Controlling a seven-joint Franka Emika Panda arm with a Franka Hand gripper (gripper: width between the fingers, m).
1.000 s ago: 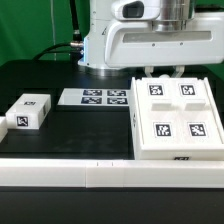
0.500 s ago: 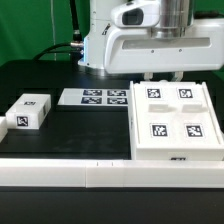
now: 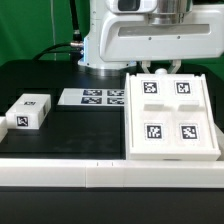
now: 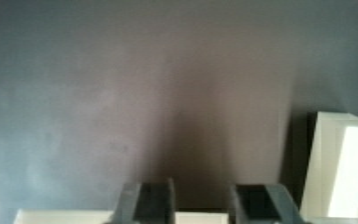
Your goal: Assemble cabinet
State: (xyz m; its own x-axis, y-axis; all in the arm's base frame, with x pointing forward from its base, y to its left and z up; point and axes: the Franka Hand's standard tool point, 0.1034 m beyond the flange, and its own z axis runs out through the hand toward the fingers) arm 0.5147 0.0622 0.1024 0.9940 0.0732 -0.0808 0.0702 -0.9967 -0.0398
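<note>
The large white cabinet body (image 3: 170, 109), with several tags on its top face, lies at the exterior view's right. My gripper (image 3: 160, 70) is at its far edge, partly hidden behind it. In the wrist view the two dark fingers (image 4: 151, 203) flank a white edge of the body (image 4: 202, 217), and the gripper (image 4: 202, 205) is shut on it. Another white part of the body (image 4: 341, 165) stands beside the fingers. A small white drawer-like block (image 3: 28, 111) with tags lies apart at the exterior view's left.
The marker board (image 3: 95, 97) lies flat on the black table between the small block and the body. The arm's white base (image 3: 100, 40) stands behind it. A white rail (image 3: 110, 175) runs along the table's front edge.
The cabinet body has shifted toward the exterior view's left, with its far edge lifted up, held by the gripper. The hand has moved the same way. The small block has not moved.
</note>
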